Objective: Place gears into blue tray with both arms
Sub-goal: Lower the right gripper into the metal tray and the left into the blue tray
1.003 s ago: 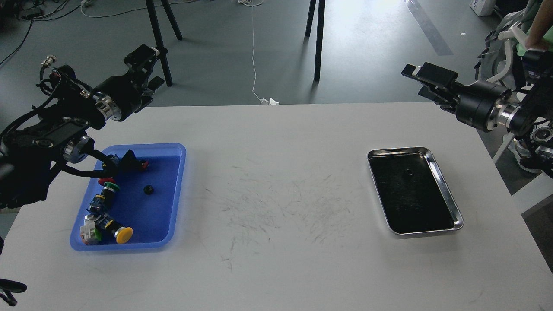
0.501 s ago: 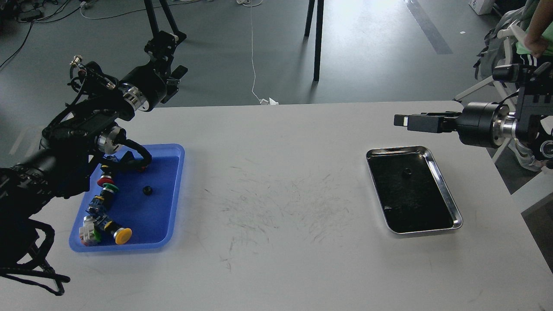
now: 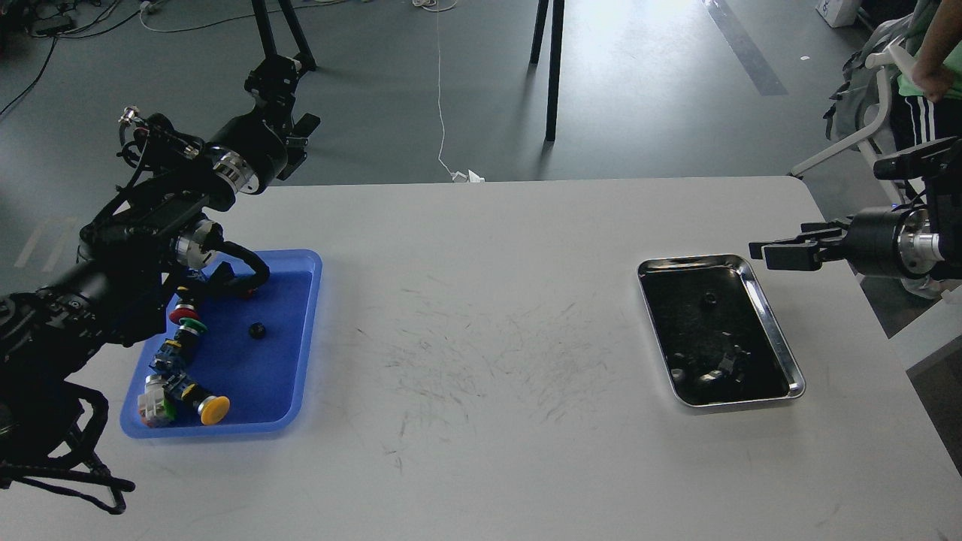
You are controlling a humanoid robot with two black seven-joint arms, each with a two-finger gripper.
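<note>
The blue tray [image 3: 301, 338] lies at the table's left. One small black gear [image 3: 257, 330] rests on its floor among colourful push-button switches [image 3: 184, 353]. A second gear [image 3: 707, 301] sits in the far half of the steel tray [image 3: 774, 338] at the right. My left gripper [image 3: 289, 98] hangs high beyond the table's far left edge, well behind the blue tray, its fingers apart and empty. Just off the steel tray's far right corner, my right gripper [image 3: 766, 254] points left above the table. It is seen edge-on, with nothing visible in it.
Dark blurry shapes at the steel tray's near end [image 3: 714, 370] look like reflections. The left arm's cables [image 3: 233, 267] droop over the blue tray's far left corner. A person [image 3: 928, 75] and a chair are past the table's far right corner, and stand legs [image 3: 552, 68] are behind the table.
My right gripper has dropped and drawn back to the right, from above the steel tray's far edge to beside its far right corner. The left arm has barely shifted.
</note>
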